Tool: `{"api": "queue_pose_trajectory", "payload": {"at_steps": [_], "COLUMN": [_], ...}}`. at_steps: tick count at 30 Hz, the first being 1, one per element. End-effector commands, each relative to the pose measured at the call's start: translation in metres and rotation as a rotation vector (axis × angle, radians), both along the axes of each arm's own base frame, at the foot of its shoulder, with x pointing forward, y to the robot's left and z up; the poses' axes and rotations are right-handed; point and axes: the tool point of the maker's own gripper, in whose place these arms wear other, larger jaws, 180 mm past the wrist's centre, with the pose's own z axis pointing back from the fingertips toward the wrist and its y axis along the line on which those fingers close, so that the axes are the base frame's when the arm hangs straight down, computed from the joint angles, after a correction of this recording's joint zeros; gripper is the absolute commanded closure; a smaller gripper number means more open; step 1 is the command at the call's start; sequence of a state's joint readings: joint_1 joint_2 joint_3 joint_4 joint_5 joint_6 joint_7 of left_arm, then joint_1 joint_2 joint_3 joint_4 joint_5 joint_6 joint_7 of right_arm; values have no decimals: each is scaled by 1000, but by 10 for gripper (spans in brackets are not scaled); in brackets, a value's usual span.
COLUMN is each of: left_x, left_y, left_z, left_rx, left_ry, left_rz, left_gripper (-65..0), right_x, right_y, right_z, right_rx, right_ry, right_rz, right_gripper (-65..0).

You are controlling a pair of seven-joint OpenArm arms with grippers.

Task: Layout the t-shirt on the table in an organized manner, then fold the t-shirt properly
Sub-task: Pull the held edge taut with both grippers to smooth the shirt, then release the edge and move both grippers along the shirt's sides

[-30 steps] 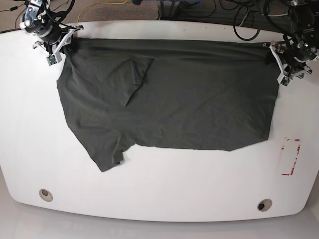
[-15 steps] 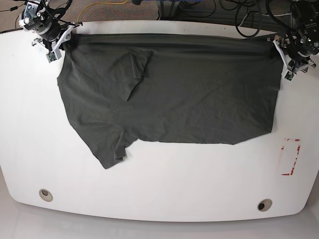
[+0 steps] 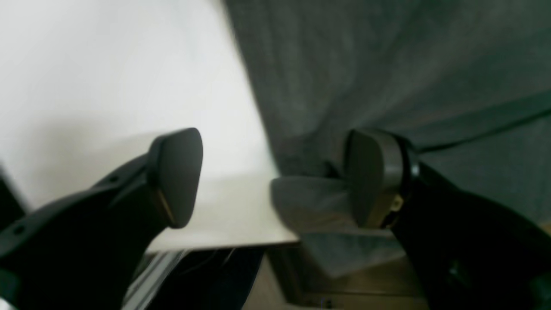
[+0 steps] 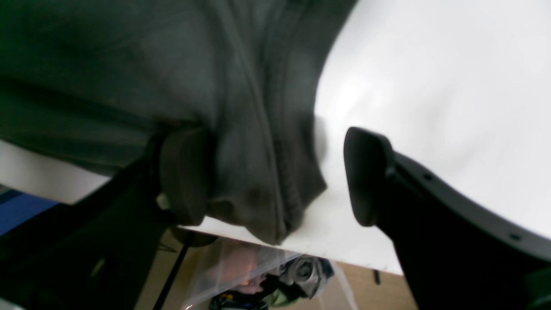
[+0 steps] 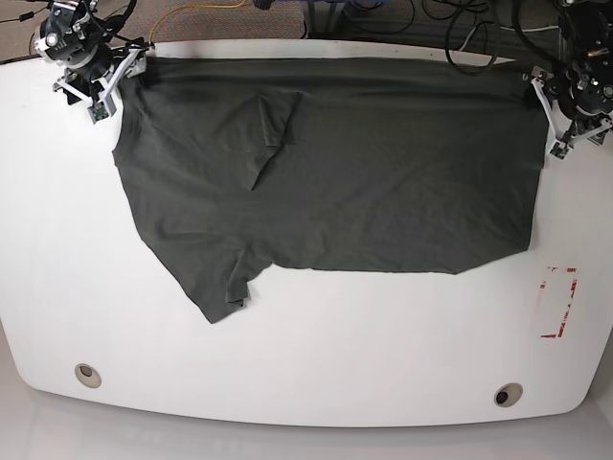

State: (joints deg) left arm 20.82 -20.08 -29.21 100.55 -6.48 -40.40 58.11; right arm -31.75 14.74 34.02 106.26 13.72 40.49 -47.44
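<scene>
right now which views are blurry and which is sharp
Left wrist view: soft all over, the t-shirt weave smeared, the left hand out of focus. Right wrist view: less blurred, glare washing out the table. Base view: sharp, evenly lit, wrinkles readable.

From above we look straight down on the whole desk. Each wrist view sits close behind its fingers, facing the desk's far edge; all three share the t-shirt's far corners.

Left claw and right claw, both with jaws spread wide.
</scene>
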Motion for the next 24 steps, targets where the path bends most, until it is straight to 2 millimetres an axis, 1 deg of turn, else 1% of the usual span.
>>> {"api": "queue_pose_trajectory", "payload": {"at_steps": [1, 5, 9, 12, 15, 19, 24], "left_x": [27, 46, 64, 75, 81, 85, 85], "left_y": [5, 4, 6, 9, 13, 17, 18], "left_z": [32, 52, 68, 80, 87, 94, 95], "left_rx": [55, 80, 103, 122, 138, 149, 154], "left_ry": [-101, -156, -190, -206, -207, -220, -220], "left_rz": [-25, -31, -20, -1, 20, 28, 29], "left_gripper": [-486, -486, -486, -485, -485, -485, -485], "right_x": [16, 34, 54, 67, 78, 86, 85], "right_y": [-1, 1, 0, -5, -8, -11, -18], "right_z": [21, 35, 44, 50, 56, 60, 62], "right_rx": [-35, -47, -56, -74, -88, -101, -129], "right_ry": [-71, -129, -168, -175, -182, -180, -154], "right_rz": [24, 38, 32, 26, 20, 11, 12], "right_gripper": [-457, -457, -457, -457, -457, -457, -457]}}
